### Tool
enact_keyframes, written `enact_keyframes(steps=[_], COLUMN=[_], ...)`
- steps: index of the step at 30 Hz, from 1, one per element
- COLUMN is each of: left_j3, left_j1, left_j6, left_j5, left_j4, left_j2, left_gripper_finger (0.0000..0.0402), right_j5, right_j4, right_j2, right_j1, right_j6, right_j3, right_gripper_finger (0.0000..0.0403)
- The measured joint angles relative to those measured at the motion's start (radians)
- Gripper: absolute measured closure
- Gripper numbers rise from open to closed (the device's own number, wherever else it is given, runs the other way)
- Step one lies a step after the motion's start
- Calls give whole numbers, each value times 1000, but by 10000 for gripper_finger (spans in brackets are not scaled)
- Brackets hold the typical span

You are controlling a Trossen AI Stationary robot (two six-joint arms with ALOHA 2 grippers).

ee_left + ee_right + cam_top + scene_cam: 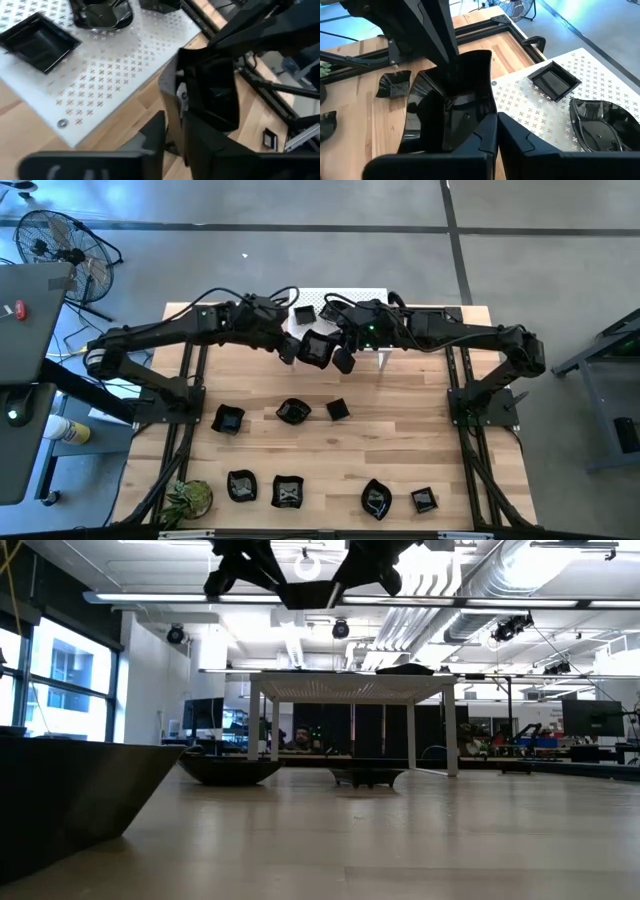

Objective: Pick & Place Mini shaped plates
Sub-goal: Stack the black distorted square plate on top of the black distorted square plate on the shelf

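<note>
Both grippers meet high above the table's far middle, just in front of the white perforated stand (372,298). Between them is one glossy black square mini plate (318,348), also seen in the low view (310,592). My left gripper (292,346) is on the plate's left side and my right gripper (343,358) on its right; only the right is shut on it. Other mini plates rest on the stand: a square one (37,41) and a leaf-like one (602,127). Several more lie flat on the wooden table (292,412). My left gripper has one upright wall of the square plate (173,102) between its slightly open fingers (152,137), coming from the table's left. The plate is lifted clear of the table and tilted. My right gripper pinches the opposite rim of the same plate (489,112) between its two fingers (520,142), coming from the table's right. The plate hangs clear in the air, tilted, with the left arm's fingers (437,40) at its left edge.
A small green plant (190,500) stands at the near left corner. Loose plates lie in two rows on the table's near half (241,485) (376,498). Black frame rails (190,410) (465,415) run along both sides. A fan (60,250) stands on the floor beyond the table.
</note>
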Motion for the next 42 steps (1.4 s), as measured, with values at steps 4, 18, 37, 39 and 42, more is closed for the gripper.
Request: enact_keyframes(steps=[4,18,37,39,42], left_j3=[62,145,-413,-437,-451], left_j1=[0,0,0,0,0], left_j6=[43,205,236,230,223], left_j5=[-21,-71,27,0,-23], left_j4=[-44,-58,637,640,624], left_j2=[-4,-105,-303,-329,-356], left_gripper_finger=[285,333,400,400,400], right_j5=[0,-29,-282,-311,-313], right_j4=[0,-126,-277,-261,-238], right_j2=[0,-181,-282,-282,-282], right_j1=[0,-162,-584,-613,-628], right_j6=[5,88,68,86,82], right_j3=[0,0,-109,-140,-181], right_gripper_finger=[400,401,400,401,398])
